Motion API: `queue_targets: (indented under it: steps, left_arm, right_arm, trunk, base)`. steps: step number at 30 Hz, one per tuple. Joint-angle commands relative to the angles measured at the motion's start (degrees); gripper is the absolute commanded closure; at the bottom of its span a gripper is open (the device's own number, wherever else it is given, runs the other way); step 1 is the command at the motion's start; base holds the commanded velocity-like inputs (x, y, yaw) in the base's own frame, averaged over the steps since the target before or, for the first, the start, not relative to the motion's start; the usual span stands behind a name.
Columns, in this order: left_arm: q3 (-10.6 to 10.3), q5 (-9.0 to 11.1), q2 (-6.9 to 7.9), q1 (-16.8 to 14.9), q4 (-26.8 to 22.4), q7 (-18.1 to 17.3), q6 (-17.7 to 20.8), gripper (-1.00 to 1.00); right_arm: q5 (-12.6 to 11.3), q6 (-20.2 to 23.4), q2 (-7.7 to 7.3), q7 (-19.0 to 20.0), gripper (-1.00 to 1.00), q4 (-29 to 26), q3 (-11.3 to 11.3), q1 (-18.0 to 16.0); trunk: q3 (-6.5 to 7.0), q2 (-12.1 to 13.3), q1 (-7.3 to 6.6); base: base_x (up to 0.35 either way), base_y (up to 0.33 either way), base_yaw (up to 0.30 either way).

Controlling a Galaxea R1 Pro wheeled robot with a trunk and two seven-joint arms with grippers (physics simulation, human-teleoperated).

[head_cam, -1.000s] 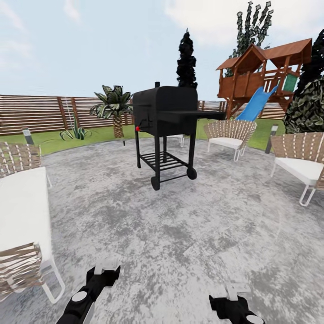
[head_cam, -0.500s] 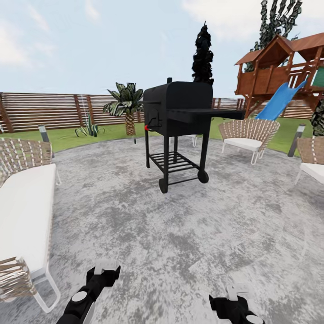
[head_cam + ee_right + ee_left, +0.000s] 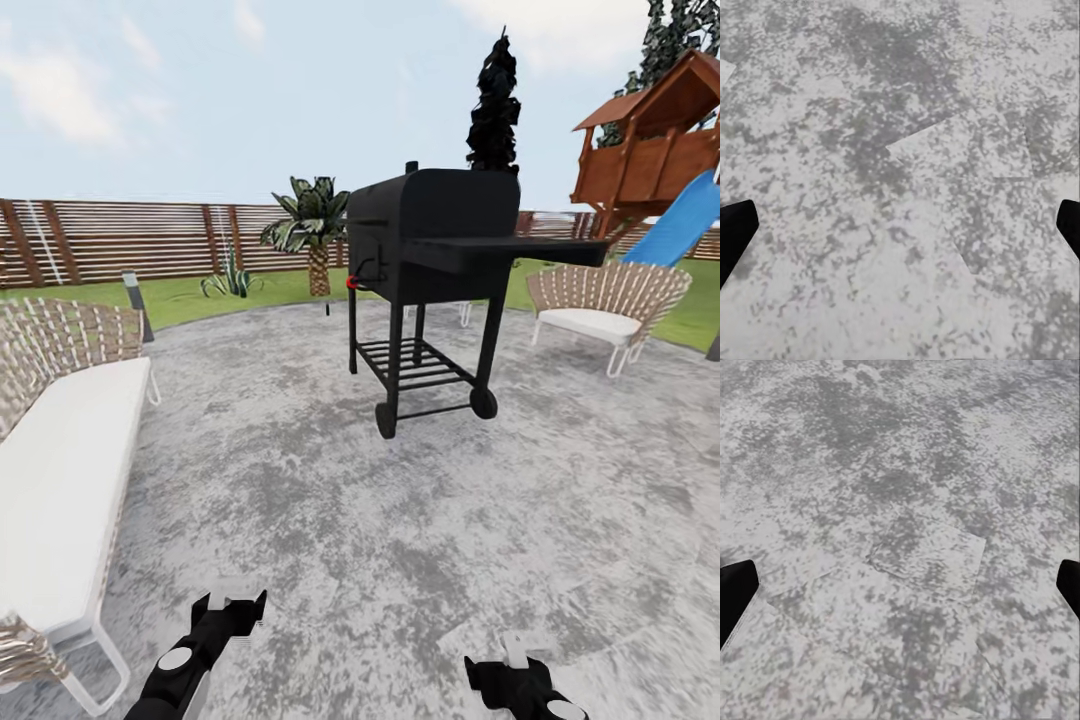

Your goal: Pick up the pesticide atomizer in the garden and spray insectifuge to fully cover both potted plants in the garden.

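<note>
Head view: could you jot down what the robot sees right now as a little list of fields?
ground: mottled grey stone patio
centre: black wheeled grill
left side: white-cushioned woven bench
right side: woven chair before a wooden playhouse with a blue slide
background: slatted brown fence, lawn, palm-like plant
left end effector: open, over bare paving
right end effector: open, over bare paving

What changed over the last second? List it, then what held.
The camera turned left: the black grill, palm and playhouse slid rightward in the head view, and more of the white lounger came in. Nothing taken or released. Both tools, left and right, stayed open and empty over the paving.
</note>
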Motion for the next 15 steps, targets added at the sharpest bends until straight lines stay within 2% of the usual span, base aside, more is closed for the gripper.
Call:
queue_targets:
  steps: [1,15]
  left_arm:
    - [0.0,0.0,-0.01,0.0,-0.1,0.0,0.3,-1.00]
    - [0.1,0.0,-0.01,0.0,0.0,0.0,0.3,-1.00]
  right_arm:
    - [0.1,0.3,0.00,0.0,-1.00,-0.1,0.0,0.0]
    - [0.1,0.3,-0.02,0.0,-1.00,-0.1,0.0,0.0]
  trunk:
    - [-0.13,0.0,0.02]
    - [-0.97,0.0,0.02]
  base:
    - [0.339,-0.010,0.204]
    - [0.345,-0.001,0.204]
